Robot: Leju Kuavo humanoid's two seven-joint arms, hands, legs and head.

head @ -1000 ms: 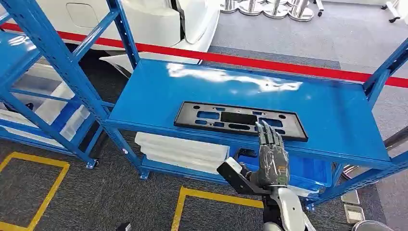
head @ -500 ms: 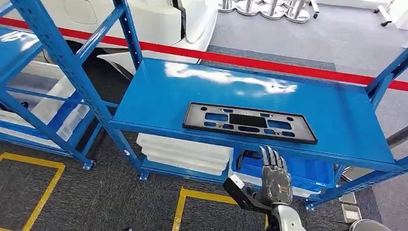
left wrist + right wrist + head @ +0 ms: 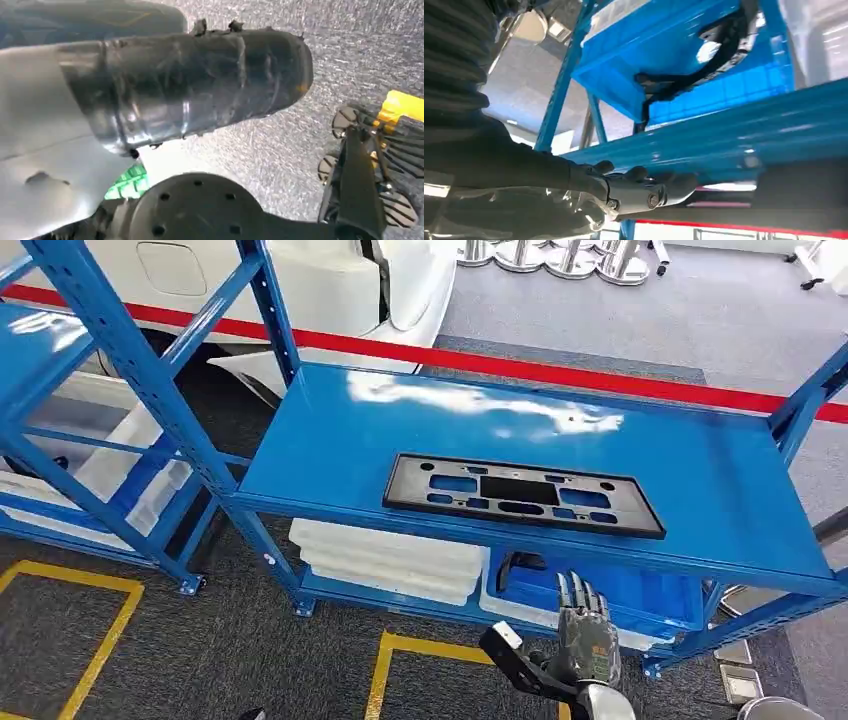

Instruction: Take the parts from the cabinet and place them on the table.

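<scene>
A flat black frame-shaped part point(image 3: 524, 494) with several cut-outs lies on the top of the blue shelf point(image 3: 340, 430), near its front edge. My right hand point(image 3: 585, 640) hangs below and in front of that edge, fingers straight, pointing up and slightly apart, holding nothing. In the right wrist view its dark fingers point(image 3: 644, 192) lie along the shelf's blue front beam point(image 3: 744, 135) without gripping it. In the left wrist view a grey and dark wrapped shape point(image 3: 190, 80) hangs over the carpet; I cannot tell how the left hand's fingers lie.
On the lower shelf are stacked white trays point(image 3: 390, 558) and a blue bin point(image 3: 640, 595) with a black piece point(image 3: 520, 565) in it. Another blue rack point(image 3: 100, 330) stands to the left. A red line point(image 3: 560, 370) and white bodywork lie beyond.
My right hand has dropped from the front edge of the black part to below the shelf's edge. The part has stayed put; the camera shifted slightly.
</scene>
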